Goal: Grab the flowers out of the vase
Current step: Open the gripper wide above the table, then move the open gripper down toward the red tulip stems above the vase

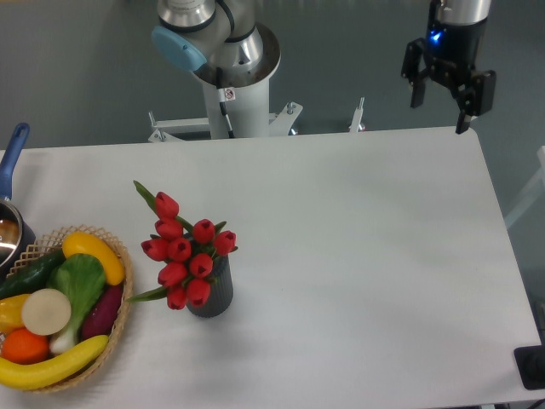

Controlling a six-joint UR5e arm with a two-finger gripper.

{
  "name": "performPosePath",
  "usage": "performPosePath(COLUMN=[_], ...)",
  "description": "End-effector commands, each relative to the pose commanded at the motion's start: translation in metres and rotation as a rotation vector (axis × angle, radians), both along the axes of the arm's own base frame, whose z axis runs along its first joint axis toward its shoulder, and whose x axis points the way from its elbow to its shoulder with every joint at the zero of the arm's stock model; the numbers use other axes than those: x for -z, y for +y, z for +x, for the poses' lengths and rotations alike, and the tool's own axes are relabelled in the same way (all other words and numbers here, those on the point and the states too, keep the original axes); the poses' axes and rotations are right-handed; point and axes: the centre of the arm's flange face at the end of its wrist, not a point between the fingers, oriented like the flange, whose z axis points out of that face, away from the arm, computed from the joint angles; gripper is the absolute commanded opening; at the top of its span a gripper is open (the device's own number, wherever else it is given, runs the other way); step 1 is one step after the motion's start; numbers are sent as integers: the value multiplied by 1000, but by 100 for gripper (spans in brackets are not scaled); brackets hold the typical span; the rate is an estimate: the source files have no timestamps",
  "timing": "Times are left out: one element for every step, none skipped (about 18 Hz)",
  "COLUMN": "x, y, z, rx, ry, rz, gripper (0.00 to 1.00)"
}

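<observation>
Gripper (442, 102) hangs above the desk's (358, 256) far right corner, pointing down, fingers (416, 89) spread and holding nothing, a blue light glowing on its body. Flowers (185, 251) stand in the vase (213, 292) near the left, well apart from it. A basket (119, 319) of fruit sits just left of the vase. No readable writing shows.

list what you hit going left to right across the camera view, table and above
pan with blue handle → wicker basket of fruit and vegetables → flowers in the vase → robot base column → open gripper above the table's far right corner
</observation>
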Motion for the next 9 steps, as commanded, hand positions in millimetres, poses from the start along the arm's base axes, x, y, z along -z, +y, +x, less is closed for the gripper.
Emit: performPosePath(x=[2, 4, 6, 10, 13, 16, 21, 22, 24], y=[1, 3, 5, 9, 11, 18, 29, 39, 46], z=[1, 3, 5, 8, 11, 16, 24, 30, 33], rx=[-28, -59, -97, -141, -181, -203, -198, -195, -210], ry=[-19, -42, -72, -112, -142, -159, -171, -165, -165], rz=[16, 40, 75, 116, 143, 150, 155, 170, 181], gripper=[100, 100, 100, 100, 100, 100, 100, 100, 100])
